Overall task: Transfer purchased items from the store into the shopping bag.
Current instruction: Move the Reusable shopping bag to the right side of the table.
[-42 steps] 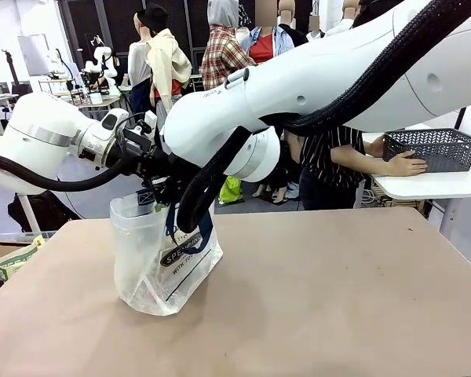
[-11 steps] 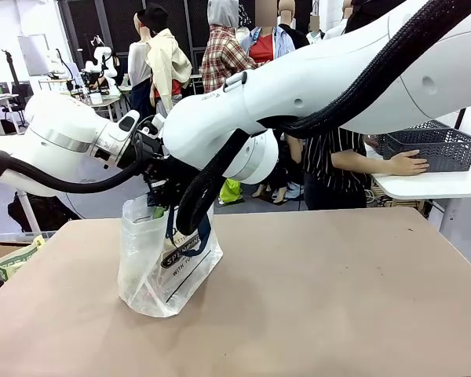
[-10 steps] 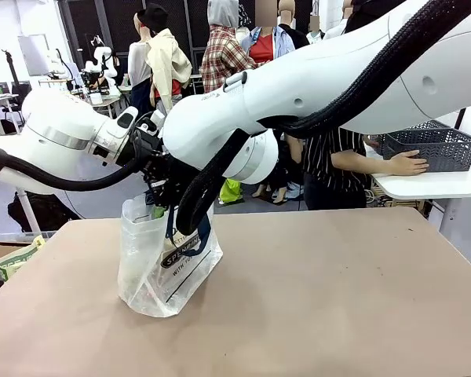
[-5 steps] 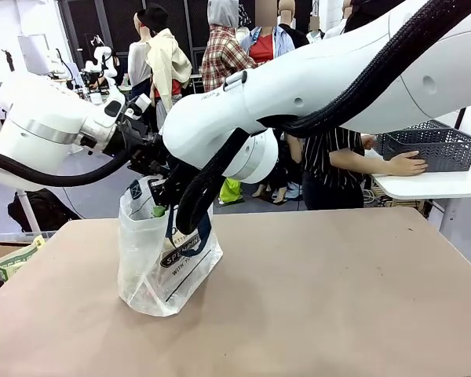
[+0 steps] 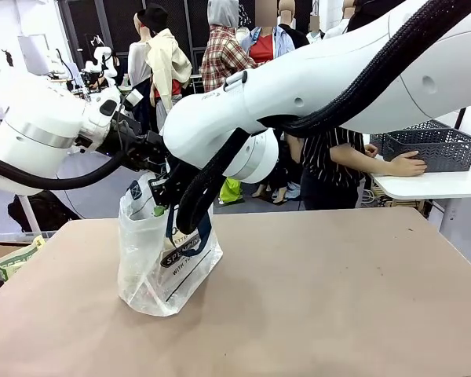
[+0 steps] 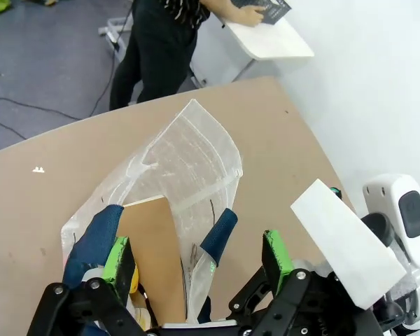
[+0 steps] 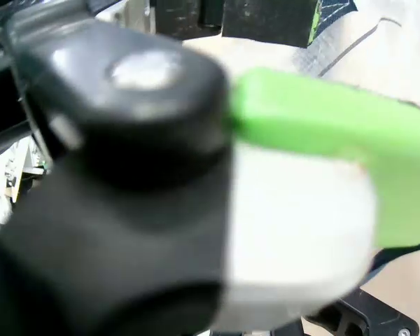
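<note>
The translucent shopping bag (image 5: 163, 255) stands on the left of the brown table (image 5: 322, 298), with black lettering on its side. In the left wrist view its mouth (image 6: 182, 175) gapes, with navy handles (image 6: 96, 236) on either side. A brown flat item (image 6: 154, 262) and a yellow bit (image 6: 134, 280) lie inside. My left gripper (image 6: 196, 255) hangs open just above the mouth, with nothing between its green pads (image 6: 275, 253). My right gripper (image 5: 166, 192) reaches across and seems shut on the bag's rim. Its green pad (image 7: 315, 119) presses on something white.
A dark grey mesh basket (image 5: 430, 148) sits on a white side table (image 5: 436, 187) at the far right. A person in a striped shirt (image 5: 334, 169) rests a hand (image 5: 407, 165) against it. A pale green packet (image 5: 16, 259) lies off the table's left edge.
My left gripper has risen out of the bag's mouth and drawn back up and to the left. The right arm and the bag have stayed put.
</note>
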Controlling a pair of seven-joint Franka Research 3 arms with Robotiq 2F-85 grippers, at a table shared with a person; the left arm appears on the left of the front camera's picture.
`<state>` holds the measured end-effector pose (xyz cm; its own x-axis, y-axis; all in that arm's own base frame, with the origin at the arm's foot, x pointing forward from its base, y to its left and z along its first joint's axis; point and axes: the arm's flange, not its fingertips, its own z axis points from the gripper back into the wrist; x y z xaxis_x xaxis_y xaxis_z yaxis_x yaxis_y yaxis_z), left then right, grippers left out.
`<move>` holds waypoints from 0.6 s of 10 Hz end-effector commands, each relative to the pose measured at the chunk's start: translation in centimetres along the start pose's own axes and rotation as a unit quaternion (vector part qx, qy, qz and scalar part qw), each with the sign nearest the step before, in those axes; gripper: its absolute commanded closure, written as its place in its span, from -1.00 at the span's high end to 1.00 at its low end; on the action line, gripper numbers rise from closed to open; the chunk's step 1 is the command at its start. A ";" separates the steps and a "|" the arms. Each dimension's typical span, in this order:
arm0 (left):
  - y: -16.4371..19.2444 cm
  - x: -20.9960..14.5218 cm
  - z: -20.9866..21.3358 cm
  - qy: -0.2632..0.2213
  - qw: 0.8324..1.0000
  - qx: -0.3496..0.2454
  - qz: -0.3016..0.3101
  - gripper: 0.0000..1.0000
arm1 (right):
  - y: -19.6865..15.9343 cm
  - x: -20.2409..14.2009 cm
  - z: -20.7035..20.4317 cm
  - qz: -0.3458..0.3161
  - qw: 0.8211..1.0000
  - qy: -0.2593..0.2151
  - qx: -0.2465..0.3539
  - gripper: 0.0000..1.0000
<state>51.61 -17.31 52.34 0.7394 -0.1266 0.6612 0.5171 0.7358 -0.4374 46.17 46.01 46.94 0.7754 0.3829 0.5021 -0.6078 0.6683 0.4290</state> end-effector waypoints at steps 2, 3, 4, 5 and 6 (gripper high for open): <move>-0.7 -0.4 1.6 -0.026 0.999 0.031 -0.011 0.89 | -0.2 0.1 -0.4 -0.001 1.000 0.002 0.000 -1.00; -1.0 -0.4 2.4 -0.044 0.998 0.031 -0.016 0.89 | -0.3 0.1 -0.3 -0.002 1.000 0.003 -0.001 -1.00; -1.2 -0.4 2.8 -0.049 0.998 0.030 -0.020 0.89 | -0.3 0.1 -0.4 -0.002 1.000 0.004 -0.002 -1.00; -1.3 -0.6 3.0 -0.050 0.998 0.030 -0.022 0.89 | -0.2 0.1 -0.4 -0.002 1.000 0.004 -0.002 -1.00; -1.1 -0.7 2.8 -0.053 0.997 0.046 -0.016 0.89 | -0.3 0.0 -0.5 -0.003 1.000 0.005 -0.003 -1.00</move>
<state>49.62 -16.33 54.53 0.6838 -0.0950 0.7234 0.5066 0.7753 -0.3770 46.37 45.86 46.89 0.7779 0.3792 0.5012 -0.6040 0.6713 0.4295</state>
